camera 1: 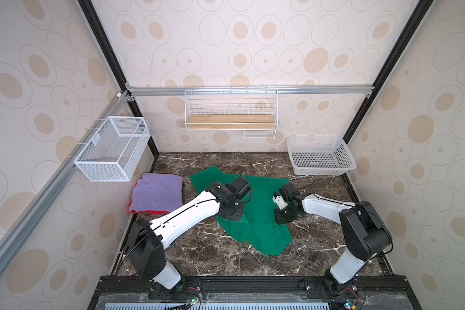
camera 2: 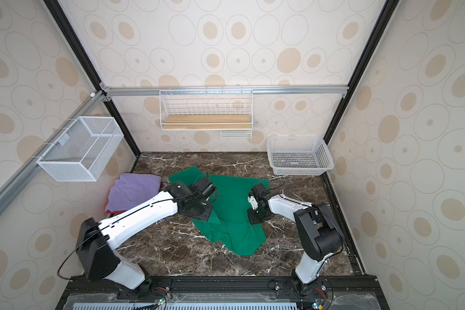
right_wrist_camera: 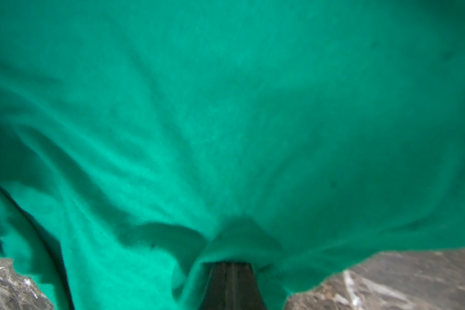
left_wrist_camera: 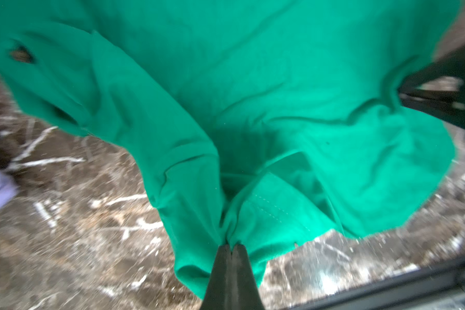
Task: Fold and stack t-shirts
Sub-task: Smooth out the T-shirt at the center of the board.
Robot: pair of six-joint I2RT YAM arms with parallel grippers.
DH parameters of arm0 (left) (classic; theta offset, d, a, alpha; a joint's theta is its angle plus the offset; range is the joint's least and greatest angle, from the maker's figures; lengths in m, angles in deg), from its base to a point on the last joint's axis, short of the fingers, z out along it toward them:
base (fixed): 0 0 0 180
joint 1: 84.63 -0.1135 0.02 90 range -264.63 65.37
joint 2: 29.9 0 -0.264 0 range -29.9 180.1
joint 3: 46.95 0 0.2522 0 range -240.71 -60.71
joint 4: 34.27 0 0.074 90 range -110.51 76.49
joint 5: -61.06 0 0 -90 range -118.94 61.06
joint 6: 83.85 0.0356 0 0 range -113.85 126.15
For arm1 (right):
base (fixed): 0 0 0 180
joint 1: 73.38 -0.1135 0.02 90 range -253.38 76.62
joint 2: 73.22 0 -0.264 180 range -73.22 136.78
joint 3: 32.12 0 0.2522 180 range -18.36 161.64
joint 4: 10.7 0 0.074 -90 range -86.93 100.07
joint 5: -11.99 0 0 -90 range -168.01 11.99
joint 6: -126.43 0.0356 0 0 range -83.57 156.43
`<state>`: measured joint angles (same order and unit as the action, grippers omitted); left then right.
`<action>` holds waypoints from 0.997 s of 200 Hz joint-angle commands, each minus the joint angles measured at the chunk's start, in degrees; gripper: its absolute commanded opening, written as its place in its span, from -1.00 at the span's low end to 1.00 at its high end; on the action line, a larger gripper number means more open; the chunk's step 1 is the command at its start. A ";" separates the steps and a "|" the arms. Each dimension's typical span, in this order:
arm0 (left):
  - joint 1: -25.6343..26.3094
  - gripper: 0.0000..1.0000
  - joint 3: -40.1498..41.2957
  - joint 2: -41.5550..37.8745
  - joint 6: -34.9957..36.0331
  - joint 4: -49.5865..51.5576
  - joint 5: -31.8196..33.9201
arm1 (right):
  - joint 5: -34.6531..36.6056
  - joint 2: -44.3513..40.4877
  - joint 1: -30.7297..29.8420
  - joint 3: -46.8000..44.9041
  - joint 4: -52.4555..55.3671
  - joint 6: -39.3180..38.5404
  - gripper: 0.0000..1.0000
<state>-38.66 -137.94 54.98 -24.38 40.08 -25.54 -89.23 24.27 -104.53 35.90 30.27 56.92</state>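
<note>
marble counter (camera 1: 199,255): green tee (camera 1: 261,204) is pinched by left claw (left_wrist_camera: 231,245) & right claw (right_wrist_camera: 231,264), both clamped tight; soft, floppy, prob. best gripped at edges.

Both arms reach inward.
Left arm (camera 1: 183,214) from lower left, right arm (camera 1: 325,206) from lower right; left gripper (left_wrist_camera: 231,245) and right gripper (right_wrist_camera: 231,264) each pinch the green t-shirt (camera 1: 261,193).
</note>
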 commanded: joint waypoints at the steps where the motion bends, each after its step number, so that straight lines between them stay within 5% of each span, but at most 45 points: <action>1: 0.70 -1.00 0.43 -5.08 0.54 12.86 1.70 | 2.60 4.11 -0.69 -3.29 3.76 -0.63 -0.90; 51: 1.39 -1.00 11.76 -21.03 -7.96 22.53 1.17 | 2.99 3.08 -0.77 -3.28 4.68 -0.14 -0.89; 116: 1.89 -1.00 22.21 -43.86 -17.17 23.29 -15.84 | 5.69 0.16 -0.78 -4.27 6.42 2.35 -0.87; 123: 1.87 -0.58 22.67 -45.32 -17.37 23.73 -16.55 | 5.99 -0.38 -0.77 -4.46 6.29 2.97 -0.86; 130: 1.88 0.18 22.74 -46.10 -17.66 24.62 -15.96 | 6.31 -0.91 -0.78 -4.76 6.19 3.60 -0.85; 136: 1.92 0.62 22.50 -46.20 -17.73 25.85 -14.61 | 6.62 -1.43 -0.80 -5.01 6.13 4.03 -0.85; 144: 1.92 0.93 21.97 -45.59 -17.69 27.30 -12.08 | 7.12 -2.24 -0.82 -5.37 6.00 4.53 -0.83; 181: 1.76 0.98 15.66 -33.81 -16.55 30.93 6.75 | 8.33 -6.10 -0.90 -2.54 8.91 4.54 -0.83; 199: 1.15 0.98 15.87 -27.50 -15.04 23.74 9.57 | 8.64 -6.74 -1.17 2.11 11.54 3.05 -0.84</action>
<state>-37.21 -120.43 20.80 -40.53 68.67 -26.22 -82.57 19.37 -105.12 33.17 35.77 60.86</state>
